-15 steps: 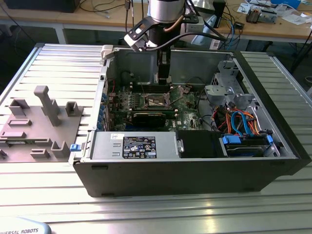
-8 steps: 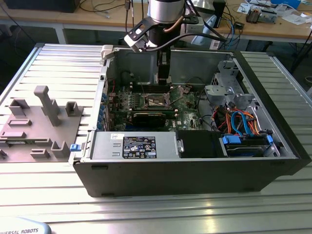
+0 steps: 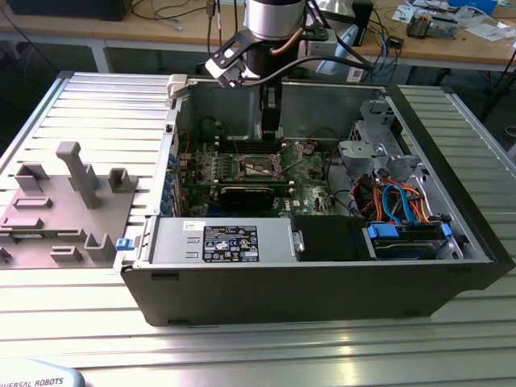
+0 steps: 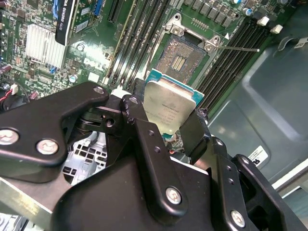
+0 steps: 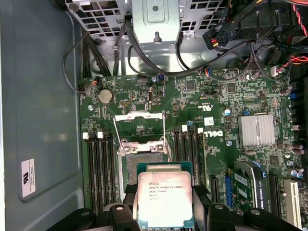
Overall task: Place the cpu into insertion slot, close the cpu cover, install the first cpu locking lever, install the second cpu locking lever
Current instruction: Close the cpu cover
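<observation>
Exterior view: arm (image 3: pixel 274 24) reaches down into the open computer case (image 3: pixel 322 282), which lies on its side on the ribbed metal table (image 3: pixel 242 347). Gripper (image 3: pixel 272 139) hangs over the green motherboard (image 3: pixel 306 173), just above the insertion slot (image 3: pixel 262 167). Grey fixture tray (image 3: pixel 64 201) sits on the table to the exterior view's left, right beside the case. What the fingers carry cannot be made out from here.

Second wrist view: gripper (image 4: pixel 167 122) is narrowed onto the cpu (image 4: pixel 171 103), black fingers (image 4: pixel 139 120) pressing on two opposite edges. Silver top faces the camera, green edge visible along the far side. The chip is held off the board, not seated. Beyond it the insertion slot (image 4: pixel 180 60) lies bare, dark contact field in view. A thin locking lever (image 4: pixel 240 48) sticks out sideways from the socket corner over the black memory slots (image 4: pixel 240 43).

First wrist view: looks straight down at the board. The cpu (image 5: pixel 165 197) in the gripper (image 5: pixel 165 206) overlaps the near edge of the insertion slot (image 5: pixel 144 163). The cpu cover (image 5: pixel 139 115) is swung open on the far side of the socket, green board visible through its window. Memory slots (image 5: pixel 101 168) flank the socket on both sides. A coin cell (image 5: pixel 105 96) and a finned silver heat sink (image 5: pixel 257 130) also sit on the board.
</observation>
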### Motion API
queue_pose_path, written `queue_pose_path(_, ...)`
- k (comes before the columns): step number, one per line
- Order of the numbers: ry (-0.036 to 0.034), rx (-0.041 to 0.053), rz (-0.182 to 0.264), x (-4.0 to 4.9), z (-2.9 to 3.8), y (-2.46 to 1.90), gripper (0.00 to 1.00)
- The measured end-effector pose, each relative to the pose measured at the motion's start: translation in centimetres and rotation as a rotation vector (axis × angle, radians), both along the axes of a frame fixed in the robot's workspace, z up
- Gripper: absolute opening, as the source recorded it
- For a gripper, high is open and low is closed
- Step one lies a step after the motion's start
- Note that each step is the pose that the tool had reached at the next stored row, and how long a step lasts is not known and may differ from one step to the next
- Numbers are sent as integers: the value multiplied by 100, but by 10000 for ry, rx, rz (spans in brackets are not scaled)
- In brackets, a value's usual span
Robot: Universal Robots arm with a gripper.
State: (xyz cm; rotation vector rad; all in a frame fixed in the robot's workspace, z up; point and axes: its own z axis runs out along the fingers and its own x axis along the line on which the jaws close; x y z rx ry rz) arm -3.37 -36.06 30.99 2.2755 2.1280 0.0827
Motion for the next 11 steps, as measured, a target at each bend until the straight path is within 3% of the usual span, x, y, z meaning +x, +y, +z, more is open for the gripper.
queue_pose_path(11, -1, 0, 0, 0, -22, 0, 54)
